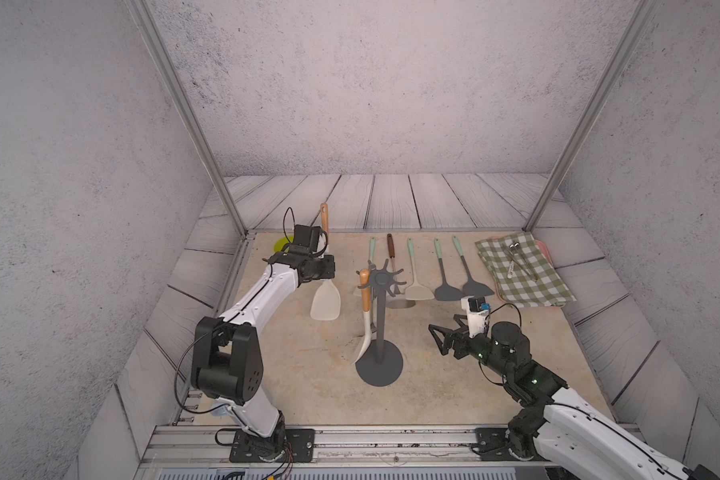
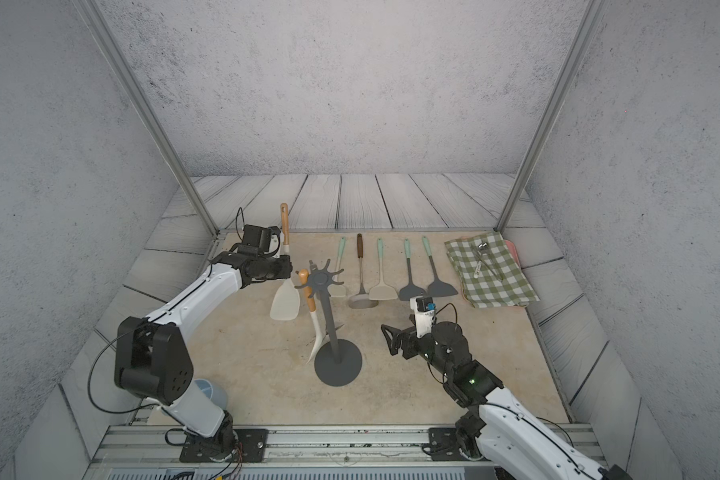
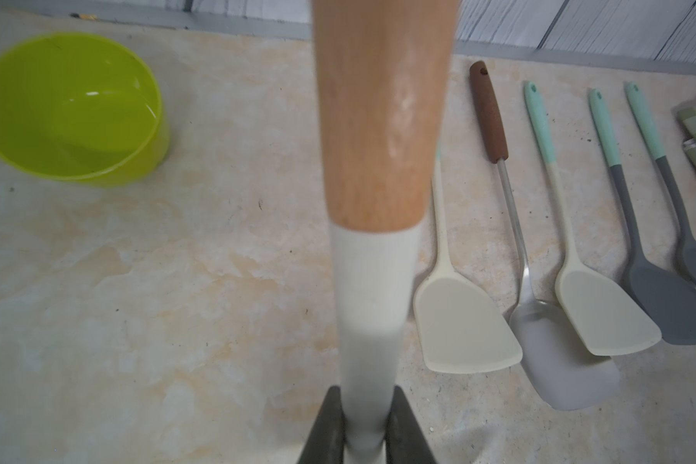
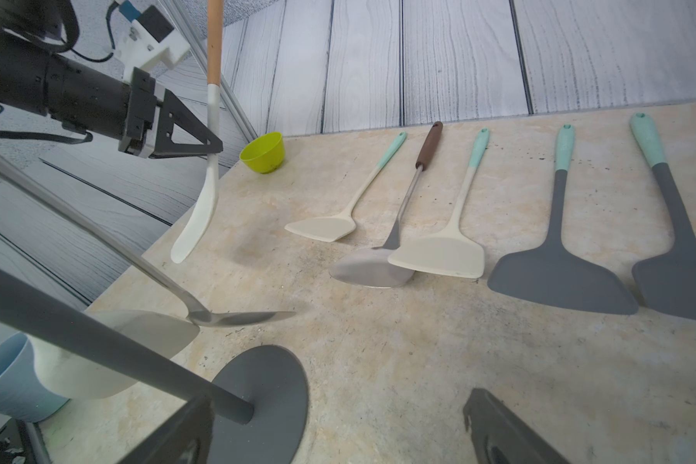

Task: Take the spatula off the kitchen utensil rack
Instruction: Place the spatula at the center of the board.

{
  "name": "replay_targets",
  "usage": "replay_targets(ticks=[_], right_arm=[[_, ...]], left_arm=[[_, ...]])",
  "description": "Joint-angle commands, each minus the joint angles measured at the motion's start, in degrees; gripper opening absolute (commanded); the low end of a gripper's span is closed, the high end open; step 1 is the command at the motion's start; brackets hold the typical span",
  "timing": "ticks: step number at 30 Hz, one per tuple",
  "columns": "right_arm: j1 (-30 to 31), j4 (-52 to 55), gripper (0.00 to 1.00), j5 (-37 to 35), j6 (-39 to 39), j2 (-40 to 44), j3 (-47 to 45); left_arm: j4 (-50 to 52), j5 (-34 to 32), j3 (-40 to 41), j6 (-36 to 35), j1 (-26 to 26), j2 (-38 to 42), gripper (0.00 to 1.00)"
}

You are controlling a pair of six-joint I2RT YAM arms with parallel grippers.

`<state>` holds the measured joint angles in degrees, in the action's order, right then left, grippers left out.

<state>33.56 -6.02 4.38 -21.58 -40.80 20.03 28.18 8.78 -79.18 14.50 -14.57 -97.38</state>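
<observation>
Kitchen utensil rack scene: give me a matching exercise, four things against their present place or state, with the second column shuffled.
Things
1. left gripper
2. right gripper
3. brown-handled metal spatula
4. green bowl

Places or states
A. open, holding nothing
B. lying on the table, blade partly under a cream spatula
C. shut on a wooden-handled white spatula, held clear of the table
D. empty, near the table's back edge

Pairs: 1-C, 2-A, 3-B, 4-D
</observation>
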Motion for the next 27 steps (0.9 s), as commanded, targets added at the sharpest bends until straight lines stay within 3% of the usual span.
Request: replay_targets(ticks=[1,6,14,27], right_arm=[[-0.08,-3.51,0.99,-1.62,0.94,-2.16,-0.91],[-0.1,-4.78,0.99,-0.98,1.02,-6.47,-0.18],[-0.14,-5.4,0.99,-0.7,1.06,-7.98,0.01],[-0.08,-6.08,0.99,0.51,0.37,-10.16,0.44]], left_arm=[[3.11,3.26,-4.83,-1.59,1.18,-4.47,0.0],[6.07,6.33,-12.14,-2.31,1.56,-13.23,0.0],[11.42,3.0,-23.91,-3.92,1.65,-25.03,0.0],[16.13,5.1,-35.06,-3.25,1.56,-36.46,0.0]])
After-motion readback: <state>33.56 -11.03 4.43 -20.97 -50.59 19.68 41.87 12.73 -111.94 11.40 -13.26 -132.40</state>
